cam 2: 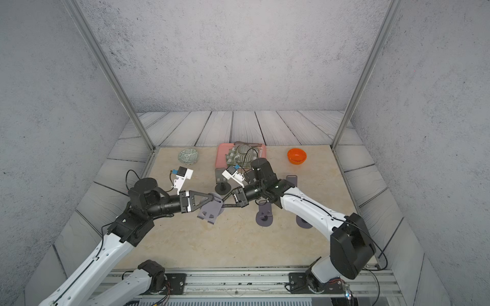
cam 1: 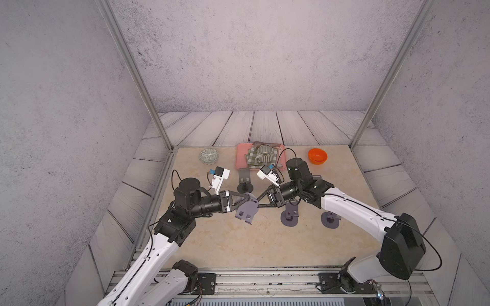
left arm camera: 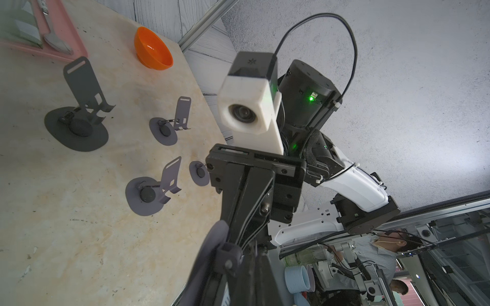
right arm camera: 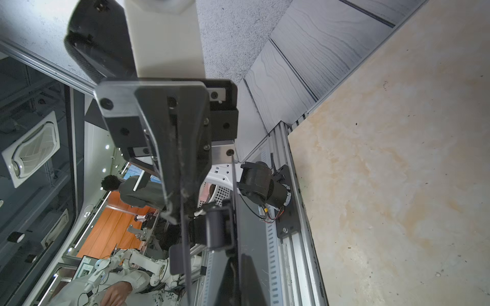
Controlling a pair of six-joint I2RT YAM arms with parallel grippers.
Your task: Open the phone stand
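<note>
Phone stand (cam 1: 248, 212) clamped btwn left end effector (cam 1: 246, 197) & right end effector (cam 1: 259, 205).

Clad in white shells along left arm (cam 1: 148, 254) and right arm (cam 1: 352, 209), black at joints. Fitted with white camera housings (cam 1: 220, 178) and looping black cables (left arm camera: 326, 14). Framed in open black triangles at left gripper (cam 1: 249, 197) and right gripper (cam 1: 257, 203). Fastened with exposed screws (left arm camera: 264, 208). Lit by green indicator (left arm camera: 310, 98).

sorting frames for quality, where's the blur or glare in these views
Left wrist view: the grey phone stand is out of focus near the lens, and the round orange bowl carries a small pale glare spot. Both top views: evenly lit, only soft shadows.
</note>
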